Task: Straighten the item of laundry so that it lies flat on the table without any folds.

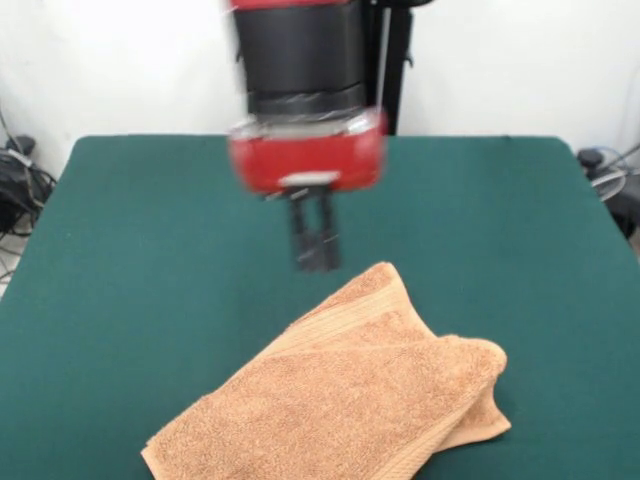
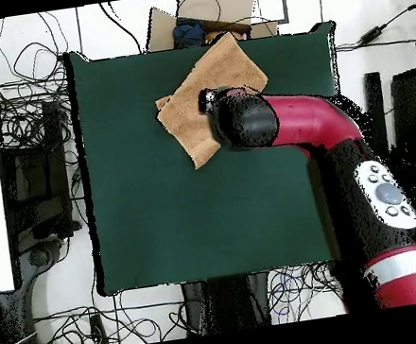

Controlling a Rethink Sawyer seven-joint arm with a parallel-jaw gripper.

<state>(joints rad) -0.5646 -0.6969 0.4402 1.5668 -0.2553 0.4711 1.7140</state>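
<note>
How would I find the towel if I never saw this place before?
Look for the big dark green table. Below the red and black arm's fingers, toward the table's front edge, lies the towel, folded over itself. It is the only soft, fuzzy orange-tan thing on the green top, with woven bands along its edges.

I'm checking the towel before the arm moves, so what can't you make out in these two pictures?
- Front view: the towel's near edge is cut off by the picture's bottom.
- Front view: the gripper is motion-blurred, so open or shut is unclear.
- Overhead view: the arm covers part of the towel and the gripper.
</note>
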